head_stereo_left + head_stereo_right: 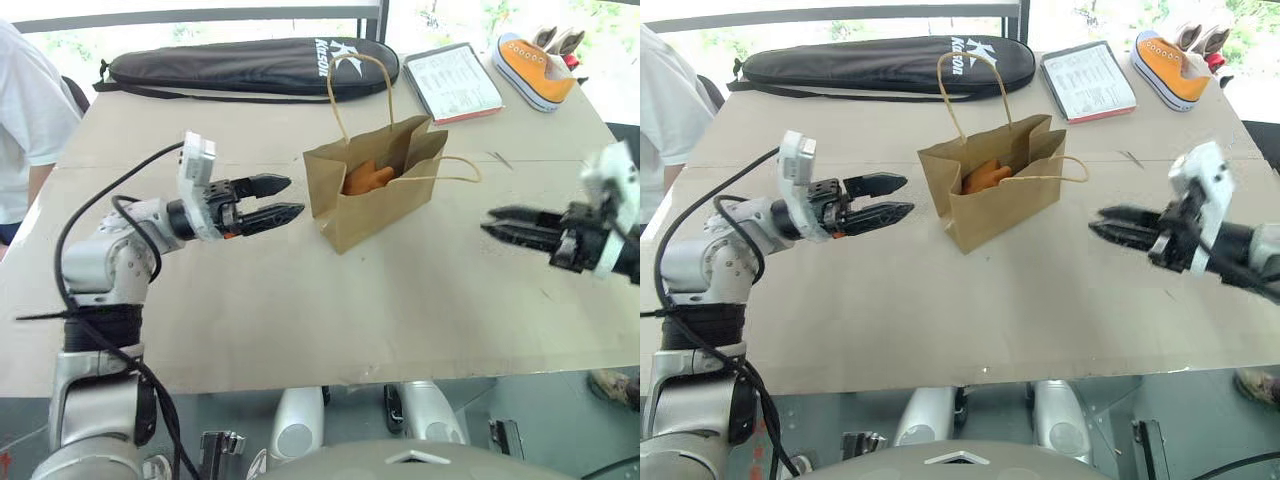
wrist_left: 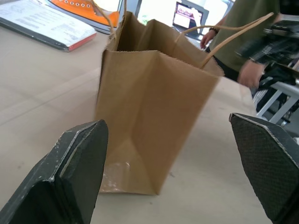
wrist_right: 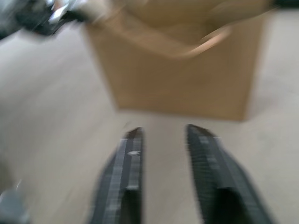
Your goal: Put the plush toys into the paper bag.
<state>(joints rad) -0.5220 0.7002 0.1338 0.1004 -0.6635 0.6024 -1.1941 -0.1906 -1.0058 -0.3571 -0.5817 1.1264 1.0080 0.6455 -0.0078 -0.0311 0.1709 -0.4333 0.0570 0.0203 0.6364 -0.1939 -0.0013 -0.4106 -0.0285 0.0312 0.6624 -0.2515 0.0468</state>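
The brown paper bag (image 1: 375, 190) stands upright in the middle of the table with its mouth open and one loop handle up, the other sticking out to the right. An orange-brown plush toy (image 1: 365, 178) lies inside it, only its top showing above the rim. My left gripper (image 1: 295, 197) hovers just left of the bag, pointing at it, open and empty. In the left wrist view the bag (image 2: 154, 116) stands close ahead between the spread fingers (image 2: 74, 168). My right gripper (image 1: 487, 222) hangs to the right of the bag, well apart from it, its fingers drawn close together and holding nothing.
A long black racket case (image 1: 250, 65) lies along the far edge. A booklet (image 1: 455, 82) and an orange-and-white sneaker (image 1: 535, 70) sit at the far right. A person in a white shirt (image 1: 25, 110) stands at the table's left side.
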